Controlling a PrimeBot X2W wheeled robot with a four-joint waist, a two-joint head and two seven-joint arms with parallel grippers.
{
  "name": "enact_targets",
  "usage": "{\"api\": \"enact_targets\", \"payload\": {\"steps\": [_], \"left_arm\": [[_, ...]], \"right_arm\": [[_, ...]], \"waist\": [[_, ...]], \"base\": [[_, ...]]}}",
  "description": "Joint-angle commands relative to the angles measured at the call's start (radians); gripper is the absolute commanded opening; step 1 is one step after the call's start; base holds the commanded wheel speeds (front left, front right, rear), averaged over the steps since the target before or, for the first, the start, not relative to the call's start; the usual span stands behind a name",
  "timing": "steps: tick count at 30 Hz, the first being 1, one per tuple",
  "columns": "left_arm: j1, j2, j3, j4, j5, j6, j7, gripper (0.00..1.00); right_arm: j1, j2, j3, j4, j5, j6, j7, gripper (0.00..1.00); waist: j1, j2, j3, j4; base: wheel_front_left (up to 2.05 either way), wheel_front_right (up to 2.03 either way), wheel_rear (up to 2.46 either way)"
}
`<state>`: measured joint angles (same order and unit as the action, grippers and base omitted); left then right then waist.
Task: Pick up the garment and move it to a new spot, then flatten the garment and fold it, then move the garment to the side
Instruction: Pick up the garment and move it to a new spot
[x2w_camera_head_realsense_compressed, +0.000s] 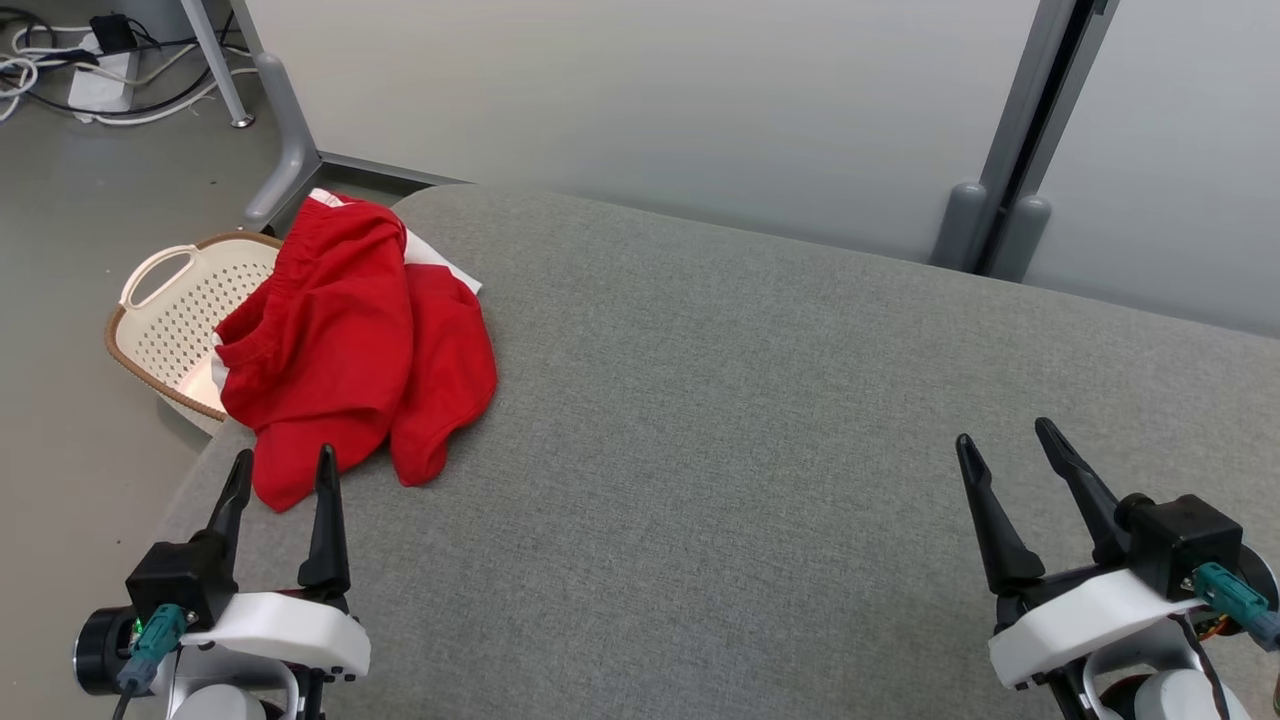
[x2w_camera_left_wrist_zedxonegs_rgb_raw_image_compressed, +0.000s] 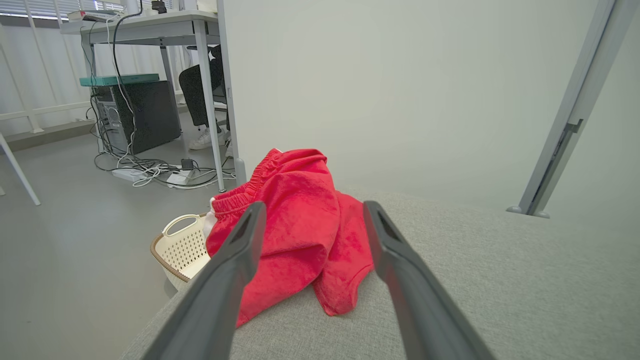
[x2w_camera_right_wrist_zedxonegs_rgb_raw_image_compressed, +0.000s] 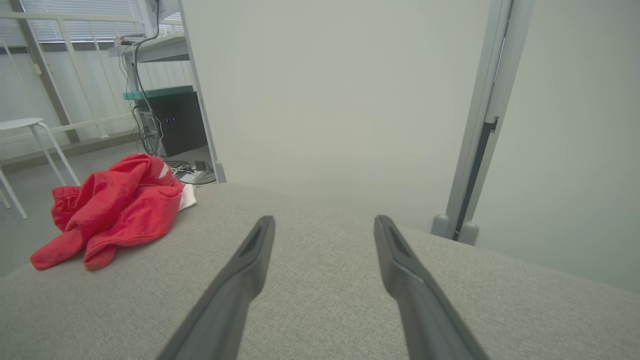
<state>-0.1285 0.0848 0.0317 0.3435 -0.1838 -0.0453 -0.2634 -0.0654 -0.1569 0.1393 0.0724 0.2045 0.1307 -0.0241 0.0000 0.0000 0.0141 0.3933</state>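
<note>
1. My left gripper (x2w_camera_head_realsense_compressed: 284, 455) is held well above the near-left of the grey padded table (x2w_camera_head_realsense_compressed: 750, 400). Its fingers point away from me, the jaws are spread wide, and there is nothing between them.
2. My right gripper (x2w_camera_head_realsense_compressed: 1003, 432) is at the near-right with its fingers leaning slightly left. It is also spread wide and empty, over bare table.
3. The red garment (x2w_camera_head_realsense_compressed: 350, 340) lies crumpled at the table's far-left corner, with white trim showing at its far edge.
4. Its near hem is just ahead of my left fingertips. In the left wrist view the cloth shows between the two fingers, not gripped.
5. The garment's left side overhangs the table edge, above a cream perforated basket (x2w_camera_head_realsense_compressed: 165, 320) on the floor.
6. The right gripper is well apart from the garment.
</note>
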Motion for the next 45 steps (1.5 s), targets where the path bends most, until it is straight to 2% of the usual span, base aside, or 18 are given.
{"api": "enact_targets", "payload": {"steps": [1, 13, 19, 30, 33, 38, 39, 40, 43, 45], "left_arm": [[0.001, 0.002, 0.006, -0.004, 0.001, 0.001, -0.002, 1.00], [-0.035, -0.007, 0.006, -0.004, 0.011, -0.007, -0.002, 1.00], [-0.099, -0.010, 0.000, 0.057, 0.002, -0.015, -0.002, 1.00], [-0.401, 0.017, 0.000, 0.464, -0.041, -0.041, 0.003, 1.00], [-0.476, 0.038, 0.015, 0.583, -0.060, -0.045, 0.003, 1.00], [-0.556, 0.057, 0.048, 0.716, -0.089, -0.026, 0.000, 1.00], [-0.563, 0.056, 0.050, 0.729, -0.091, -0.026, -0.001, 0.73], [-0.572, 0.064, 0.055, 0.724, -0.090, -0.022, -0.002, 0.01], [-0.571, 0.081, 0.083, 0.659, -0.096, -0.021, -0.003, 0.00], [-0.520, 0.076, 0.110, 0.539, -0.077, -0.008, -0.003, 0.00]], "right_arm": [[0.008, -0.004, -0.002, -0.007, -0.004, 0.000, 0.003, 1.00], [-0.004, -0.014, -0.013, -0.019, -0.001, 0.000, 0.017, 1.00], [-0.024, -0.031, -0.018, -0.041, 0.002, 0.000, 0.035, 1.00], [-0.096, -0.125, -0.025, -0.139, 0.016, 0.000, 0.104, 1.00], [-0.109, -0.147, -0.030, -0.159, 0.021, 0.000, 0.115, 1.00], [-0.122, -0.165, -0.039, -0.174, 0.030, 0.000, 0.122, 1.00], [-0.122, -0.165, -0.040, -0.176, 0.032, 0.000, 0.123, 1.00], [-0.120, -0.167, -0.043, -0.177, 0.031, 0.000, 0.125, 1.00], [-0.119, -0.167, -0.051, -0.177, 0.031, 0.000, 0.126, 1.00], [-0.109, -0.159, -0.060, -0.172, 0.030, 0.000, 0.122, 1.00]], "waist": [[0.0000, 0.0000, 0.003, 0.003], [0.0000, 0.0000, 0.032, 0.012], [0.0000, 0.0000, 0.092, 0.007], [0.0000, 0.0000, 0.322, -0.045], [0.0000, 0.0000, 0.359, -0.055], [0.0000, 0.0000, 0.381, -0.062], [0.0000, 0.0000, 0.382, -0.062], [0.0000, 0.0000, 0.383, -0.061], [0.0000, 0.0000, 0.381, -0.059], [0.0000, 0.0000, 0.367, -0.054]], "base": [[0.00, 0.00, 0.00], [0.00, 0.00, 0.00], [0.00, 0.00, 0.00], [0.00, 0.00, 0.00], [0.00, 0.00, 0.00], [0.00, 0.00, 0.00], [0.00, 0.00, 0.00], [0.00, 0.00, 0.00], [0.00, 0.00, 0.00], [0.00, 0.00, 0.00]]}}
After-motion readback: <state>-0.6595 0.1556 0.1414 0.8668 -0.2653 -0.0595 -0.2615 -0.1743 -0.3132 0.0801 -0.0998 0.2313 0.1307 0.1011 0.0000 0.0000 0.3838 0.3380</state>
